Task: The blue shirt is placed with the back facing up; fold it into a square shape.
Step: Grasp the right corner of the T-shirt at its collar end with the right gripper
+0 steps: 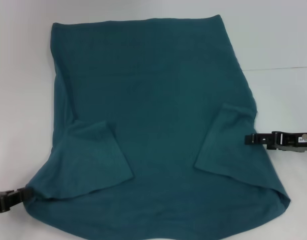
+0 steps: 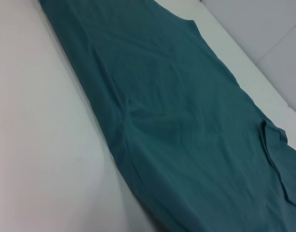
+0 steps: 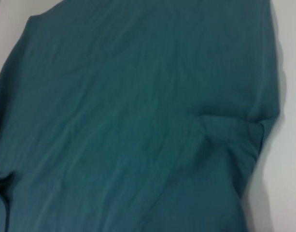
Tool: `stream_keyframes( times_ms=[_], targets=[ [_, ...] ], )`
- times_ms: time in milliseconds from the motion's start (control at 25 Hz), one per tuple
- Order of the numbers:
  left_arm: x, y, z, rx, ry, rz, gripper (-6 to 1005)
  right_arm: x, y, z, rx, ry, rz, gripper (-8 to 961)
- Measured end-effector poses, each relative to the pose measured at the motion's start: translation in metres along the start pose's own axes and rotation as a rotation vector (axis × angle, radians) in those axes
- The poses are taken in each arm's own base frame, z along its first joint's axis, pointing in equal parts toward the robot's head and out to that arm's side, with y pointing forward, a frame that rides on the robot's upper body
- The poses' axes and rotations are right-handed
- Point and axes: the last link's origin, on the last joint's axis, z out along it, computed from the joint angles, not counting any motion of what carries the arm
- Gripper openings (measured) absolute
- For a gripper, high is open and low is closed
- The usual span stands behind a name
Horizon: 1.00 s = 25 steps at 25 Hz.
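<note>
Plain blue shirt [image 1: 158, 100] lies flat, both sleeves folded inward

- The place looks like a robot test lab, not a home.
- A plain white desk [image 1: 278, 45] fills every view, with one thin seam across it.
- Only one garment lies there, no household things around.

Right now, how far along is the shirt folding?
Early stage. Done: the dark teal-blue fabric T-shirt lies spread on the white table, and both short sleeves are folded inward, the left sleeve and the right sleeve. In hand: the left gripper holds the shirt's near left edge, the right gripper is open and empty at its right edge. Left: folding the body into a square.
</note>
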Motion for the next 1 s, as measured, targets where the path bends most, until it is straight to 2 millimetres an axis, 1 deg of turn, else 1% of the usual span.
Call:
stream_keyframes(
  times_ms=[280, 600, 840, 1000],
  targets=[
    [0.002, 0.001, 0.001, -0.002, 0.001, 0.003, 61, 0.0, 0.004, 0.004, -0.002, 0.018, -0.024, 927],
    [0.003, 0.001, 0.002, -0.002, 0.002, 0.005, 61, 0.008, 0.014, 0.006, -0.062, 0.067, -0.046, 927],
    [0.002, 0.001, 0.003, -0.002, 0.003, 0.004, 61, 0.017, 0.02, -0.003, -0.142, 0.113, -0.033, 927],
    [0.002, 0.002, 0.005, -0.003, 0.004, 0.001, 61, 0.023, 0.019, -0.011, -0.172, 0.148, -0.022, 927]
  ],
)
